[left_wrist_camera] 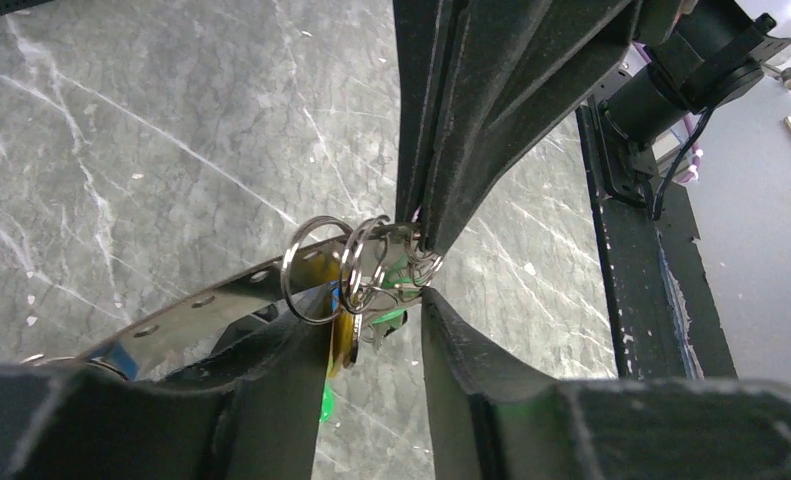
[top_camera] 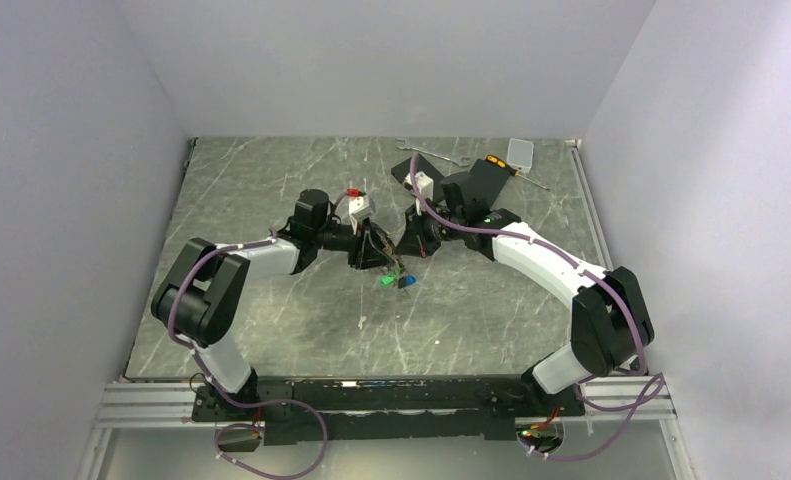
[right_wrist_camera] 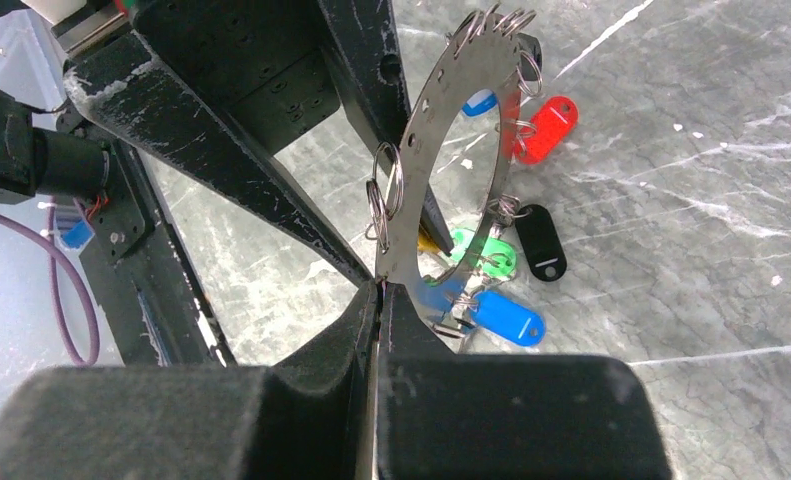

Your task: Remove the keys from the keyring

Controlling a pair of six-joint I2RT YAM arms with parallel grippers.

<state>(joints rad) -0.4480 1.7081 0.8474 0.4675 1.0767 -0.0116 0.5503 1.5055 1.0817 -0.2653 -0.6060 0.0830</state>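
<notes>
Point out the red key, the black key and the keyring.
red key (right_wrist_camera: pixel 543 128): right wrist view, middle of its plastic head.
black key (right_wrist_camera: pixel 541 243): right wrist view, middle of its plastic head.
keyring (right_wrist_camera: pixel 406 225): right wrist view, lower left of its band.

Overhead camera looks down from behind; both wrist cameras, close above the table (top_camera: pixel 261 190), share the keyring (right_wrist_camera: pixel 414 150).

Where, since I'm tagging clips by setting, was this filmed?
Probably a lab robot test cell: plain white walls box in a marble-patterned tabletop, and the left arm and right arm are mounted on a metal rail at its near edge.
</notes>
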